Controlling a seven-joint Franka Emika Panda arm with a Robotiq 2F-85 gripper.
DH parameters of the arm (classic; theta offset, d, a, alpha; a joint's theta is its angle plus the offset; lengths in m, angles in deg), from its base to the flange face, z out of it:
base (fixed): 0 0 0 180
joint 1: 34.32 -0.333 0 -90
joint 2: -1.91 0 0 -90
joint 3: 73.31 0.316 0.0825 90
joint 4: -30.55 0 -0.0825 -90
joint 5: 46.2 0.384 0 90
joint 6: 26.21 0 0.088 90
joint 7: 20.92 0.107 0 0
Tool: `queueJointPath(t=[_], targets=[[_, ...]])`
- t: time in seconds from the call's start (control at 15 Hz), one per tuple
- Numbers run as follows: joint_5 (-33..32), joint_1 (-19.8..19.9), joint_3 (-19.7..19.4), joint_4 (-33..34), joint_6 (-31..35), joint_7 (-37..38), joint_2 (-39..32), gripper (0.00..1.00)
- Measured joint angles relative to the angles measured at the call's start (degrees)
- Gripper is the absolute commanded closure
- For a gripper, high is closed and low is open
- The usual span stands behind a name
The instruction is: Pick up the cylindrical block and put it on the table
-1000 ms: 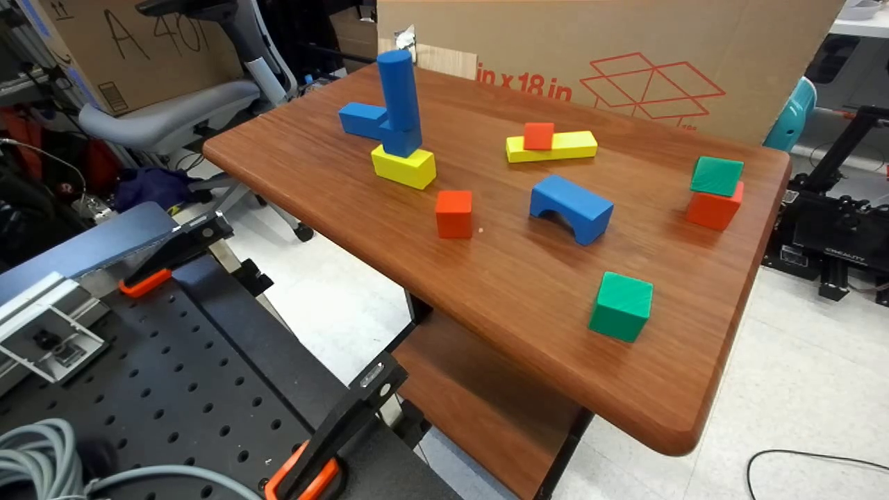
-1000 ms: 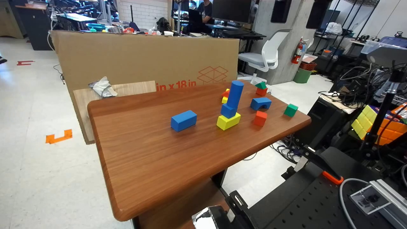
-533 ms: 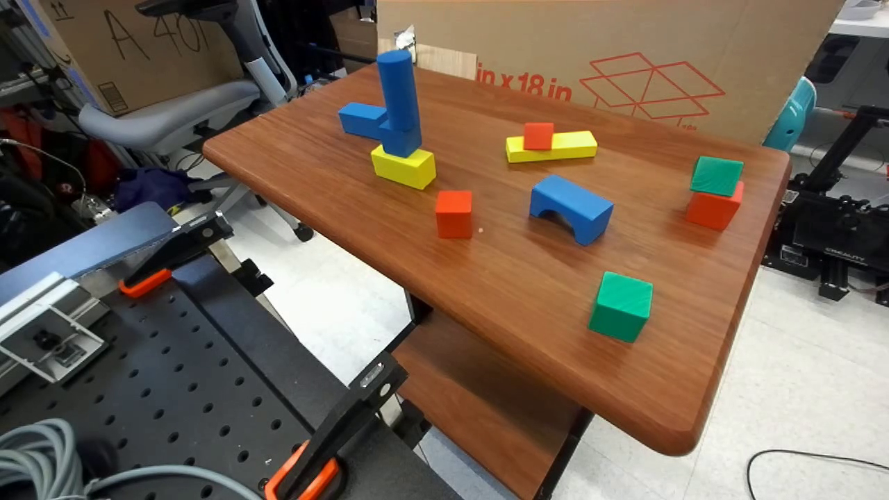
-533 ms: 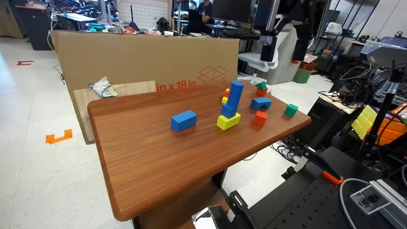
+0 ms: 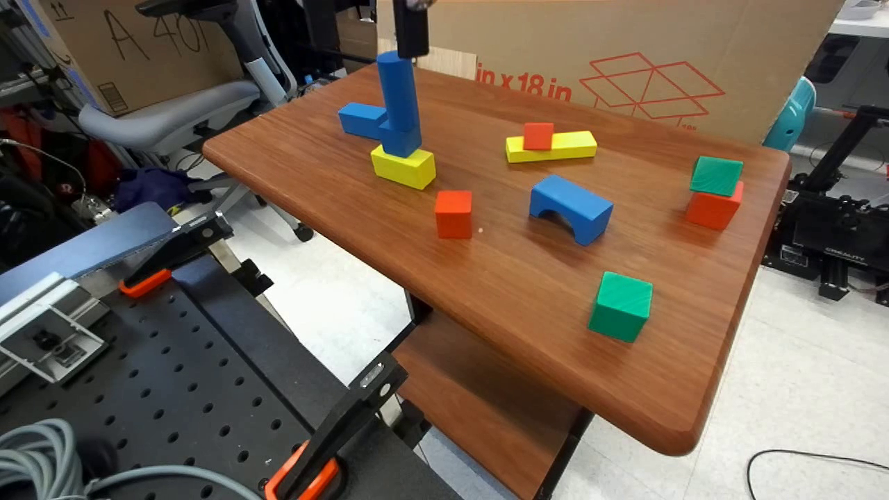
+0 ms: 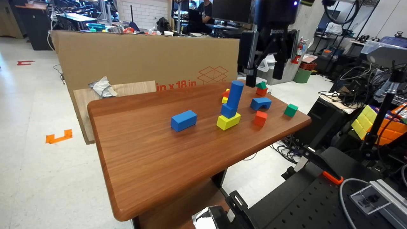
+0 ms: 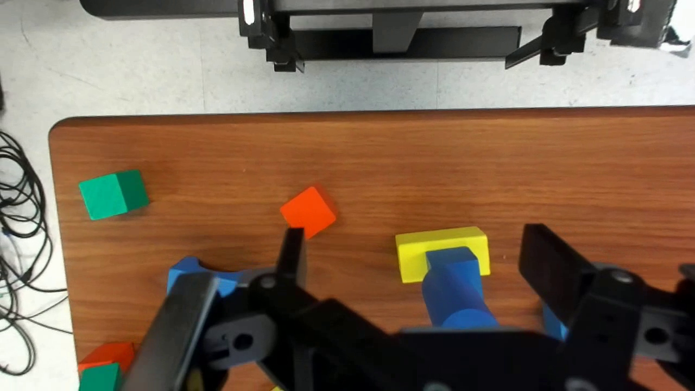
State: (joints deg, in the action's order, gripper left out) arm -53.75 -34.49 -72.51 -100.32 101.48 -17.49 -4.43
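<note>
Blue cylindrical block (image 6: 235,94) is standing on a small blue block (image 6: 228,110) atop a yellow block (image 6: 229,121), so I'd say grab, lift and set-down on the wooden table (image 6: 143,156) are all left. The gripper (image 6: 264,81) has its jaws spread wide, holding nothing; wrist view puts the cylindrical block between them, off-centre, probably lower down.

The table (image 5: 514,292) carries red, yellow, blue and green blocks (image 5: 453,215).

Bright diffuse indoor light, pale glare on the floor (image 6: 9,73) at left in an exterior view, soft shadows by the blue arch-shaped block (image 5: 575,207) and green cube (image 7: 112,194), gripper fingers (image 7: 549,269) dark, detail faint in the wrist view
</note>
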Motion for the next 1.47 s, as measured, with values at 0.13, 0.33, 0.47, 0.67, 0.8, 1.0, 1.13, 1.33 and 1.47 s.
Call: queueJointPath(t=[0.13,0.33,0.47,0.67,0.8,1.0,1.13,1.33,1.47], targets=[[0.0,-0.2,0.1,1.2,0.8,-0.8,-2.7,0.00],[0.0,-0.6,0.5,2.7,1.0,-2.6,-5.8,0.00],[0.0,-1.0,0.9,3.4,1.1,-3.5,-7.1,0.00],[0.0,-1.6,1.2,4.1,1.1,-4.5,-8.0,0.00],[0.0,-2.1,1.3,4.5,1.1,-4.9,-8.0,0.00],[-0.2,-2.8,1.5,5.1,1.1,-5.1,-8.0,0.00],[-0.4,-3.3,1.5,5.4,1.1,-5.1,-8.0,0.00],[-1.3,-3.5,1.5,6.0,1.1,-5.1,-8.0,0.29],[-1.4,-3.5,1.5,6.3,1.1,-5.1,-8.0,0.39]])
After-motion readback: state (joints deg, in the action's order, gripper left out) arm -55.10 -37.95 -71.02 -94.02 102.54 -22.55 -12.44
